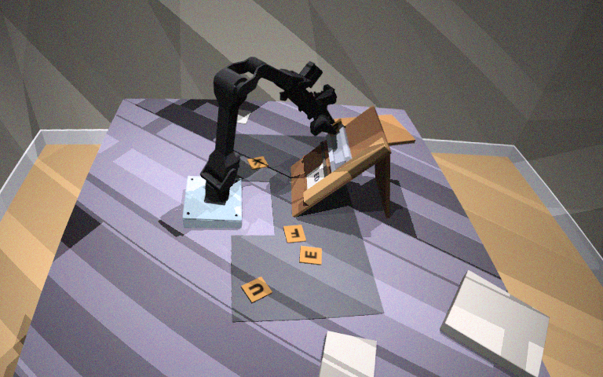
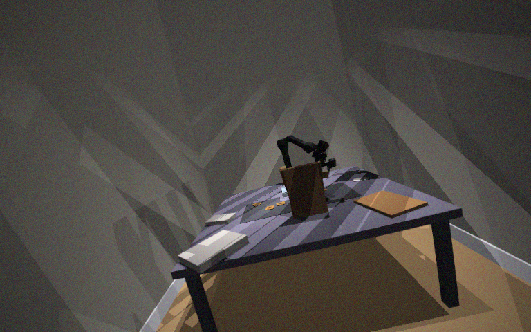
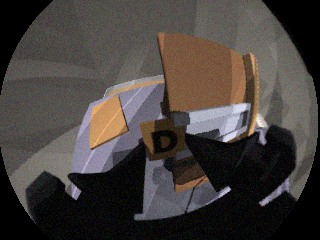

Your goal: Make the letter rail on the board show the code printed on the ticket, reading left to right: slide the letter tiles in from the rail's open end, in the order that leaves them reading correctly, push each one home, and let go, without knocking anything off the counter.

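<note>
My gripper (image 1: 330, 127) (image 3: 164, 140) is shut on the D tile (image 3: 151, 131) (image 2: 325, 173), an orange square facing the wrist camera. The tile is at the far end of the pale grey letter rail (image 1: 339, 144) (image 3: 216, 118), close to its end; whether they touch is unclear. The rail crosses the tilted brown board (image 1: 365, 127) (image 2: 305, 191) (image 3: 202, 75). No tile shows in the rail. The white ticket (image 1: 314, 178) is lower on the board, its code partly hidden. The K tile (image 1: 257, 162), F tile (image 1: 294, 233), E tile (image 1: 310, 254) and U tile (image 1: 256, 289) lie on the counter.
A flat orange panel (image 1: 396, 126) (image 2: 389, 203) (image 3: 107, 122) lies behind the board. A large white block (image 1: 498, 322) (image 2: 213, 250) and a smaller one (image 1: 349, 355) (image 2: 221, 218) lie toward the near side. A small white piece (image 1: 243, 118) lies at the back.
</note>
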`<action>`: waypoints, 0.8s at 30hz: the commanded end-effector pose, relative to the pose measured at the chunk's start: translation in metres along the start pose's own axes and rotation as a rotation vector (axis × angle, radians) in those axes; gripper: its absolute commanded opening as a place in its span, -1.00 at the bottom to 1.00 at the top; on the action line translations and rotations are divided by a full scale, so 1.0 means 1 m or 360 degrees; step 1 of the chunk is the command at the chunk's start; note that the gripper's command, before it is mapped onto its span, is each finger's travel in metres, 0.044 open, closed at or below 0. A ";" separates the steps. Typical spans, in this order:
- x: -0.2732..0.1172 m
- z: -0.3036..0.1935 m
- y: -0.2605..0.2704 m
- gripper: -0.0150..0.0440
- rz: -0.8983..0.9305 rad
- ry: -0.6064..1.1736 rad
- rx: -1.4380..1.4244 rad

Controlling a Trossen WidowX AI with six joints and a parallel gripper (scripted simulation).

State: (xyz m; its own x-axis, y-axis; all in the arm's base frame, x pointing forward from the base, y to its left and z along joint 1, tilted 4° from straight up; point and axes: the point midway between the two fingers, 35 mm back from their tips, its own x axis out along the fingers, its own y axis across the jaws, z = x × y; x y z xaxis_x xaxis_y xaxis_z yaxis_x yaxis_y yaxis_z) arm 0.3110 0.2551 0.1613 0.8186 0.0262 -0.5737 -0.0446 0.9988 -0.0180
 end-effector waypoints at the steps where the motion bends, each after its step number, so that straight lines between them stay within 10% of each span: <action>1: 0.000 -0.002 -0.003 -0.49 0.0003 0.0007 -0.0013; 24: 0.000 -0.002 -0.015 -0.49 0.0002 0.0007 -0.0014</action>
State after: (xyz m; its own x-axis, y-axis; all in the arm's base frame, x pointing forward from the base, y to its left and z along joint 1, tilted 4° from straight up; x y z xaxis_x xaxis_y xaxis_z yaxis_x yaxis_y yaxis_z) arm 0.3117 0.2422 0.1615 0.8188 0.0254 -0.5735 -0.0444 0.9988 -0.0191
